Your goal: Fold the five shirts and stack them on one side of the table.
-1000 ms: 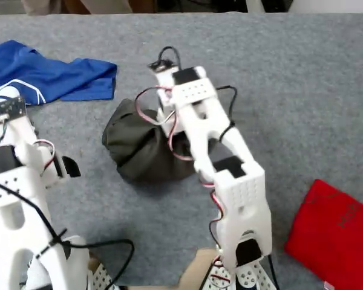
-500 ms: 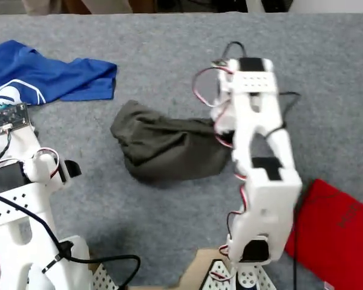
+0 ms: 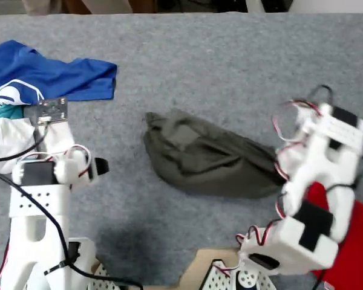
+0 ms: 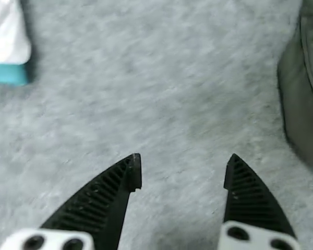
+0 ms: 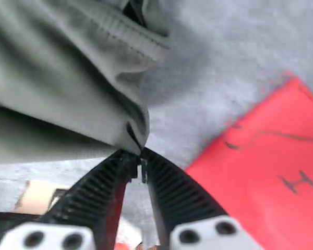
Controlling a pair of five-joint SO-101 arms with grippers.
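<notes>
**Shirts: limp, light cloth, best taken by a hem or corner**

Olive shirt (image 3: 212, 160) lies in a rumpled heap at the middle of the grey table (image 3: 230, 60), its long side stretched toward the right arm. The right pincer (image 5: 141, 156) is pinched tight on a small fold at the shirt's edge, at the end nearest the red shirt (image 3: 351, 254). The left pincer (image 4: 185, 172) hangs spread wide over bare table with nothing in it, and the olive cloth lies a little way off.

To my eye the fabric is thin and soft. It should weigh next to nothing, but it will sag, bunch and drag on the rough table cover rather than slide. A single pinch only pulls it into a rope. The stitched hem or a corner looks the firmest hold, and one corner in each pincer would let it spread flat.

By my count there is one olive shirt, one blue shirt (image 3: 48, 75) crumpled at the far left, and one red shirt lying flat by the right arm. A white cloth (image 3: 6, 136) with a teal band lies beside the left arm, and I cannot tell whether it is one shirt or two.
</notes>
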